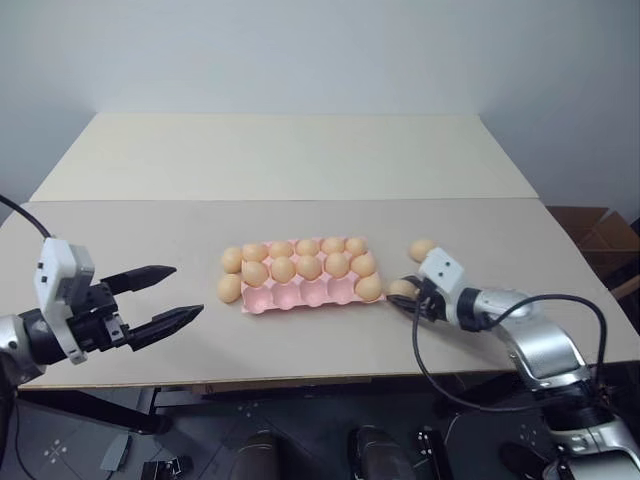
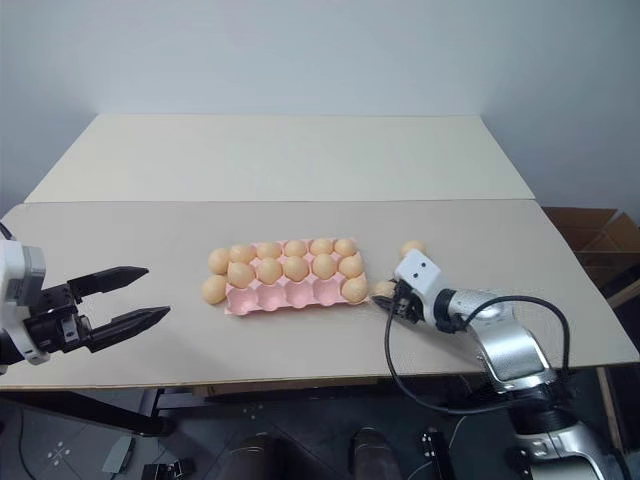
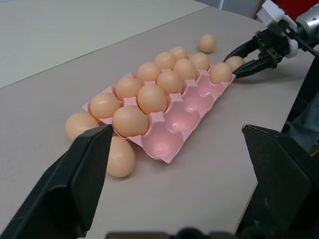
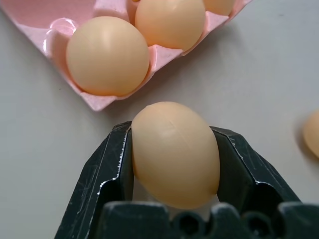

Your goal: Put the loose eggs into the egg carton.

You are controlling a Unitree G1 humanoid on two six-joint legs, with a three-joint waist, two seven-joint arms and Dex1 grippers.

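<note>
Right tool: two black fingers of the right tool [image 4: 174, 164] clamp one smooth pale orange-tan loose egg [image 4: 174, 154] on the grey worktop [image 1: 300, 345], just beside the right near corner of the carton.
Held egg axis: long axis runs along the fingers, narrower end toward the carton.
Left tool: the left tool [image 1: 165, 297] hangs over the near left worktop edge, well apart from the carton, fingers spread wide and holding nothing.
Carton: flat lidless pink moulded egg carton [image 1: 300, 295] lies with its long side left to right, mid-worktop.
Carton contents: far row and middle row each carry five eggs; near row holds one egg [image 1: 368, 288] in its rightmost cup, the other four cups bare.
Other loose eggs: two lie against the carton's left end [image 1: 230, 288], [image 1: 232, 260]; one lies right of the carton, beyond the right tool [image 1: 422, 249].
</note>
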